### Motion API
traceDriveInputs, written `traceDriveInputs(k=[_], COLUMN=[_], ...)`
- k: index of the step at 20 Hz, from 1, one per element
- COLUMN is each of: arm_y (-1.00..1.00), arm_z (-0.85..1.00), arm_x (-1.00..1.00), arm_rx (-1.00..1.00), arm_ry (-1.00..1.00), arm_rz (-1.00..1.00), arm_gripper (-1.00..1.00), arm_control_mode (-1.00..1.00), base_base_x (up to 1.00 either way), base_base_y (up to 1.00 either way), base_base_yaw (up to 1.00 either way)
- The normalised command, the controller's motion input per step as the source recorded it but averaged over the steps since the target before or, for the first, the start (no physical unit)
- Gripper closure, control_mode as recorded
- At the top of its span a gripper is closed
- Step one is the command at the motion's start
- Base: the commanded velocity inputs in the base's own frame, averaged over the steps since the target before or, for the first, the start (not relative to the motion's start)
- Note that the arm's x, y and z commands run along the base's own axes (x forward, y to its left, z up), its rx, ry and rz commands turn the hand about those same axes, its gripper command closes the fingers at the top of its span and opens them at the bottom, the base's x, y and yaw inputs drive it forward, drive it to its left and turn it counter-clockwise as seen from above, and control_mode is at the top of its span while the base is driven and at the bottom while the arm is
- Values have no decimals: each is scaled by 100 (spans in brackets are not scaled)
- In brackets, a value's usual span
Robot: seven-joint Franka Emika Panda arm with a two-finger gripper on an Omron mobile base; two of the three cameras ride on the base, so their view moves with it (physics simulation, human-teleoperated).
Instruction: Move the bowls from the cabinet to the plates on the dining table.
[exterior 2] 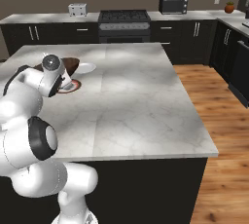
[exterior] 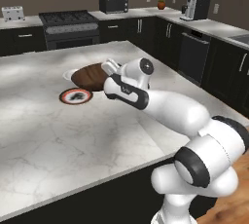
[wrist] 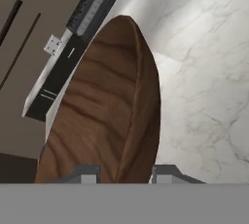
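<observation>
One brown wooden bowl (wrist: 104,111) is in the hand (wrist: 125,173), and the two dark fingers (wrist: 85,173) pinch its rim, one on each side. In the hand view the bowl looks tipped up on its edge, with streaky wood grain on it. In the left base view the bowl (exterior: 90,76) sits low over the white marble bench (exterior: 73,135), and the white arm reaches out to it. A pale plate (exterior: 69,74) peeks out from behind the bowl on its left side. I cannot tell if the bowl touches the plate. Just in front of the bowl lies a red round thing (exterior: 76,96) with a dark middle, flat on the bench. In the right base view the arm covers most of the bowl (exterior 2: 71,64), and the pale plate (exterior 2: 86,67) shows beside it.
</observation>
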Motion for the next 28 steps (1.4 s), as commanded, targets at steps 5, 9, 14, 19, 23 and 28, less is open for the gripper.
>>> traceDriveInputs(k=[5, 9, 14, 19, 23, 28], arm_y=[8, 16, 24, 27, 26, 27], arm_z=[0, 0, -1, -25, -21, -6], arm_x=[18, 26, 53, 58, 34, 16], arm_rx=[0, 0, 0, 0, 0, 0], arm_ry=[16, 8, 0, 0, 0, 0], arm_rz=[0, 0, 0, 0, 0, 0], arm_gripper=[100, 100, 100, 100, 100, 100], arm_control_mode=[-100, -100, -100, -100, -100, -100], base_base_x=[0, 0, 0, 0, 0, 0], base_base_y=[0, 0, 0, 0, 0, 0], base_base_yaw=[0, 0, 0, 0, 0, 0])
